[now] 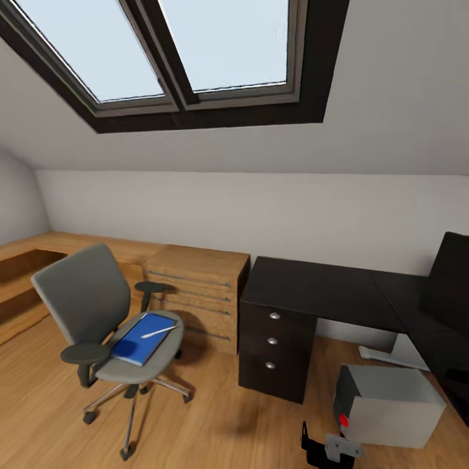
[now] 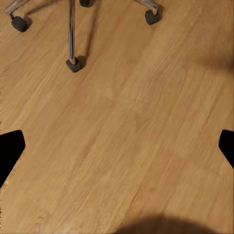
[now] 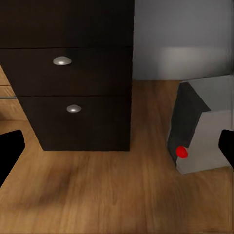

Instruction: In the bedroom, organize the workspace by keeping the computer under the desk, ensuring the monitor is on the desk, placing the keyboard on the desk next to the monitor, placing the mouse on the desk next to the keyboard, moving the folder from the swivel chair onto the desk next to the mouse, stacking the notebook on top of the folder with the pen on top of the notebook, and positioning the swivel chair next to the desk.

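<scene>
Lying flat on the grey padded seat of the swivel chair (image 1: 98, 312), the bright blue rectangular folder (image 1: 142, 337) sits at the left of the scene, its long axis running from near-left to far-right. A thin pale pen (image 1: 158, 332) rests on top of it. The black-topped desk (image 1: 319, 286) with silver-knobbed drawers stands to the right, and the grey tower computer (image 1: 387, 407) is on the wooden floor (image 2: 126, 136) by it. Judging by the chair castors ahead of it, the left gripper (image 2: 117, 151) is the nearer one; its fingers are spread wide and empty. The right gripper (image 3: 117, 151), also wide apart and empty, faces the drawers and the computer.
</scene>
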Motion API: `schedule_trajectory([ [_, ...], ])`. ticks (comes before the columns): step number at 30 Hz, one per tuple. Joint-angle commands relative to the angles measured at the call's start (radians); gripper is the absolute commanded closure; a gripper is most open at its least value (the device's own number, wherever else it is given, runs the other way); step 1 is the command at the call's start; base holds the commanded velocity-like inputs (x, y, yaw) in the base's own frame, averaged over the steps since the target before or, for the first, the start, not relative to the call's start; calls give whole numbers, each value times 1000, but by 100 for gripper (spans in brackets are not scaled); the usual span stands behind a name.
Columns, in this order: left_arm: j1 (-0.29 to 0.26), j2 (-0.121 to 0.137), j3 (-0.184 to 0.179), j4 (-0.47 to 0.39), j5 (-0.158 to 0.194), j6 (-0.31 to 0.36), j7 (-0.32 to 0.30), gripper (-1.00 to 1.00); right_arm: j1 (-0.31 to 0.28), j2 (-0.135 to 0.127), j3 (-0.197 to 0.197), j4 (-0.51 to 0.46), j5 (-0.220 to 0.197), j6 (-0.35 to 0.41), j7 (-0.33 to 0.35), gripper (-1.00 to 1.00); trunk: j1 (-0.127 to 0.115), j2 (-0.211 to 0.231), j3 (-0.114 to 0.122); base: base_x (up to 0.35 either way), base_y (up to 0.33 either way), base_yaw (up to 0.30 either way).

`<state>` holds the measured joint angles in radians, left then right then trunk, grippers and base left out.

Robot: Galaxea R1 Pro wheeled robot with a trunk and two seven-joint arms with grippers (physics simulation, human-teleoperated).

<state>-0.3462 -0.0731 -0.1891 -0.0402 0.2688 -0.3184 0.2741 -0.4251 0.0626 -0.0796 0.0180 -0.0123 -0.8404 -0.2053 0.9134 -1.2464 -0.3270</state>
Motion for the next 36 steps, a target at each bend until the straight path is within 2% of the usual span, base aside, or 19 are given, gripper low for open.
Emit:
schedule_trajectory([
  [1, -1, 2, -9, 0, 8, -3, 4, -100, -1, 0, -6, 2, 1, -5, 4, -100, 0, -1, -1, 216, 180, -268],
  [7, -1, 4, -9, 0, 9, -4, 4, -100, -1, 1, -7, 3, 10, -5, 4, -100, 0, -1, -1, 250, 139, -208],
  [18, -1, 4, -9, 0, 8, -4, 4, -100, -1, -2, -8, 3, 11, -12, 3, -100, 0, -1, -1, 164, 10, -17],
  [26, -1, 4, -10, 0, 6, -4, 4, -100, -1, -4, -8, 2, 14, -11, 13, -100, 0, -1, -1, 148, 43, -230],
  [36, -1, 4, -10, 0, 5, -4, 4, -100, -1, -3, -8, 1, 11, -4, 13, -100, 0, -1, -14, -221, 5, -92],
])
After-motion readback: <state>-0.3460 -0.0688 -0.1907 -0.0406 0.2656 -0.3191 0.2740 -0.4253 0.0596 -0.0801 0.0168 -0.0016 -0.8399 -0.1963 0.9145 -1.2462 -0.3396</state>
